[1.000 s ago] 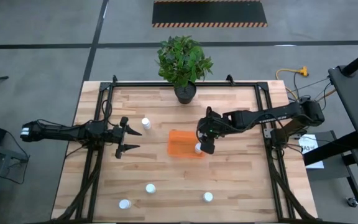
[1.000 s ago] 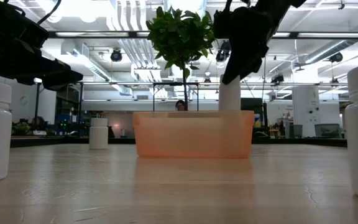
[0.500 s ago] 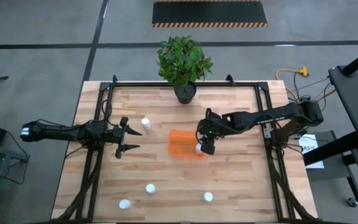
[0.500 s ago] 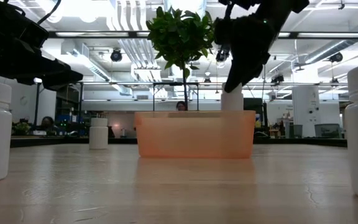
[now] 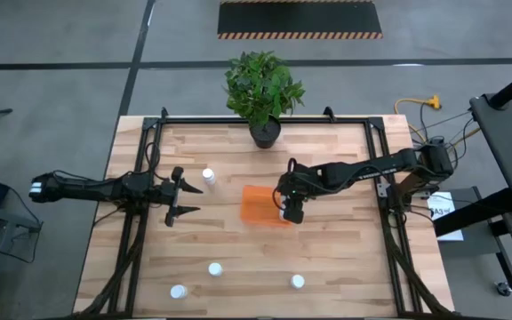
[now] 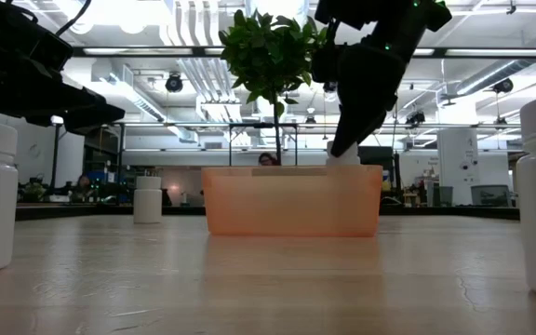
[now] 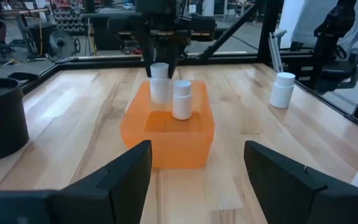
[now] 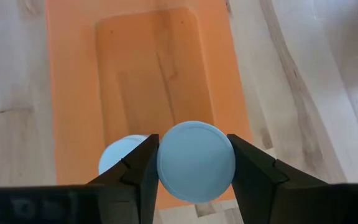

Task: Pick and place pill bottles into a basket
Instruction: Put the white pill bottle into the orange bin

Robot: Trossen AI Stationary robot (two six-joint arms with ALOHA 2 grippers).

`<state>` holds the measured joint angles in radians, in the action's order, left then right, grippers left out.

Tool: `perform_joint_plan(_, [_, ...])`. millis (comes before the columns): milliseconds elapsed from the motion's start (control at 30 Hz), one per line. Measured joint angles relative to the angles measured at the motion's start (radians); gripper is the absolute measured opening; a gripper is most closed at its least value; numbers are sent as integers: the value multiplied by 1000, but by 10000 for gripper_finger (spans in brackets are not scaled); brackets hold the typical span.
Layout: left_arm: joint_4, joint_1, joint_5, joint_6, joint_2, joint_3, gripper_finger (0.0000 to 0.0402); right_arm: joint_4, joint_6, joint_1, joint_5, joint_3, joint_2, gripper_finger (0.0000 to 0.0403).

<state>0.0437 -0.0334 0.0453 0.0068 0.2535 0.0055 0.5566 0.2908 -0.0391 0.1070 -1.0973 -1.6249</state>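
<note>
Right gripper (image 5: 285,205) clamped on pill bottle (image 8: 195,161), fingers (image 8: 254,167) snug on cap sides, hanging over orange basket (image 5: 258,205) at right end. Second bottle (image 7: 181,99) standing upright inside basket, just beside held one. Left gripper (image 5: 185,197) spread wide, empty, left of basket. Loose bottle (image 5: 208,176) far-left of basket; three more (image 5: 214,268) along near edge of wooden table (image 5: 345,258).
</note>
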Motion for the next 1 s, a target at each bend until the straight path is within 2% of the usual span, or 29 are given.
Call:
perform_joint_plan(600, [0, 0, 0, 0, 1, 0, 238, -14, -7, 1, 3, 7, -13, 146])
perform_joint_plan(833, [0, 0, 0, 0, 1, 0, 238, -14, -6, 1, 4, 7, -13, 189])
perform_joint_plan(1000, [0, 0, 0, 0, 1, 0, 238, -13, -5, 1, 4, 7, -13, 198])
